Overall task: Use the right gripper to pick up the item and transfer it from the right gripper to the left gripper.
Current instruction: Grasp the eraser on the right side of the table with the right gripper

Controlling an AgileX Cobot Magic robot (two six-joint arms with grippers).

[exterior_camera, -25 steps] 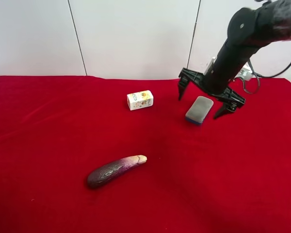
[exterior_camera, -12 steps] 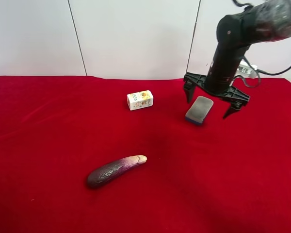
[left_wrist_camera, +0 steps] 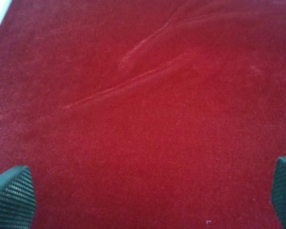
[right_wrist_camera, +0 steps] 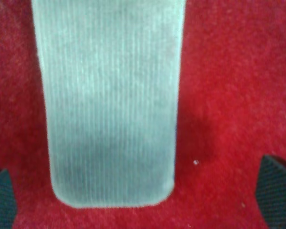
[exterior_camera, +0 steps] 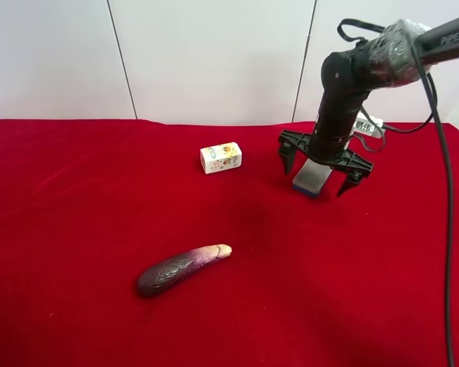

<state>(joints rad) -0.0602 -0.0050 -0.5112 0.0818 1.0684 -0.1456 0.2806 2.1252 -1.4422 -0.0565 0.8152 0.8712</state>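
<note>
My right gripper point(exterior_camera: 314, 179) hangs, jaws wide apart, astride the block point(right_wrist_camera: 109, 105), far right on the red cloth point(exterior_camera: 76, 229); only the wrist camera shows its fine-ribbed pale grey top, the high camera its dark blue lower edge.

we count one small white printed box point(exterior_camera: 221, 157), our landmark; one flat grey item point(exterior_camera: 307, 182) near the box; one purple eggplant point(exterior_camera: 182, 269) well apart from it; one red cloth point(exterior_camera: 76, 199) beneath it; one black arm point(exterior_camera: 343, 92); and two grippers, the right gripper point(exterior_camera: 314, 180) and the left gripper point(left_wrist_camera: 148, 195).
</note>
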